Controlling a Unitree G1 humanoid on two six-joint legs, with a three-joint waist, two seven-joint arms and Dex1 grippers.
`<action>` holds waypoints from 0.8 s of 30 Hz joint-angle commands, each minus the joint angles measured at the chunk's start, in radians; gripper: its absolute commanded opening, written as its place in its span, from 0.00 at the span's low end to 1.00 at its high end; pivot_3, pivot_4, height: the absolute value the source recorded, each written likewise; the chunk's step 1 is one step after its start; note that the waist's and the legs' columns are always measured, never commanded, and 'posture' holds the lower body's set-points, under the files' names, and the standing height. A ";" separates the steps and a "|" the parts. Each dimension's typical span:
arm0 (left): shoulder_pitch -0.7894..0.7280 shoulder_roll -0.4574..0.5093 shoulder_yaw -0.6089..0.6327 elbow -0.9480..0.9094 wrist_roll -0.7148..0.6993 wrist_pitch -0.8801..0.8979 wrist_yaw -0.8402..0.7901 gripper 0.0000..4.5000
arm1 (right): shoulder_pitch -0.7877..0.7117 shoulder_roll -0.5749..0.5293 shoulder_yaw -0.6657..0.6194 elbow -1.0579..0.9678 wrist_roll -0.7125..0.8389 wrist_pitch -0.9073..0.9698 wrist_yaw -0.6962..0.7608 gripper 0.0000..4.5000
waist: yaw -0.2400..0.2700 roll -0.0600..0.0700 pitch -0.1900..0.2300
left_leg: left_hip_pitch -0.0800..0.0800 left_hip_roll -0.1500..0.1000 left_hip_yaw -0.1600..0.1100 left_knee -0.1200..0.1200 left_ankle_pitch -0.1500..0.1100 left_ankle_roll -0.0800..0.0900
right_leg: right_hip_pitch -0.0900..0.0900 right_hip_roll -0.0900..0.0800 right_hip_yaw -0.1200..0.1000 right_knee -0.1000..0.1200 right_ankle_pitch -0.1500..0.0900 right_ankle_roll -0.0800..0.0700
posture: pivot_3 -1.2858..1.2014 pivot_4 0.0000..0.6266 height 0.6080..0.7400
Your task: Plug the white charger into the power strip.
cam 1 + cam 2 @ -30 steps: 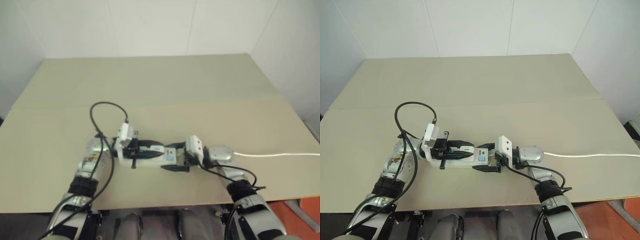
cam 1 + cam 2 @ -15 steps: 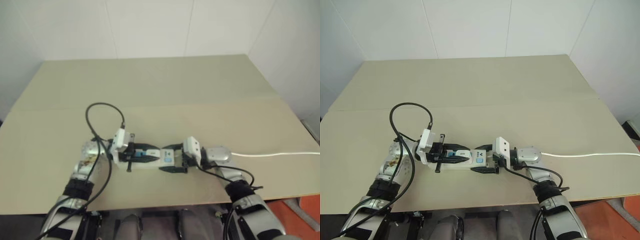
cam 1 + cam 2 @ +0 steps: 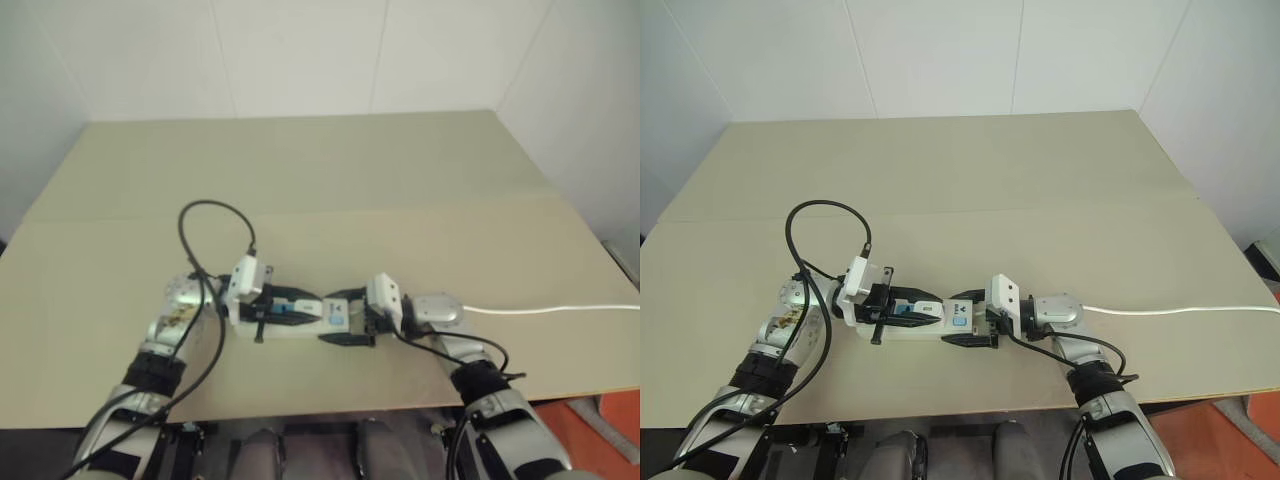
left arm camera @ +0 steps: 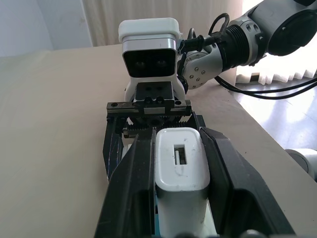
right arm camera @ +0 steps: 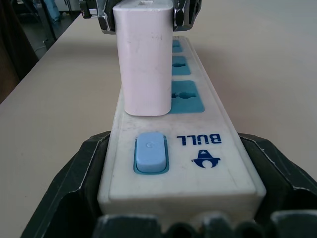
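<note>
We see silver-grey arms with black wrist bands, black looping cables, white boxy housings, and black toothed fingers on the left gripper and right gripper.

"BULL" printed on power strip beside switch

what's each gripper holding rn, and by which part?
Left gripper pinches the white charger by its two sides. Right gripper clamps the power strip at its switch end.
</note>
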 commanded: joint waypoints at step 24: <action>0.045 0.078 0.073 -0.079 0.005 0.200 0.058 0.99 | -0.025 -0.011 -0.026 -0.012 0.030 -0.005 0.011 0.76 | 0.012 0.000 0.000 | 0.004 -0.001 0.004 -0.006 0.000 0.000 | 0.001 0.000 0.004 -0.001 0.000 0.001 | 0.52 0.24 1.00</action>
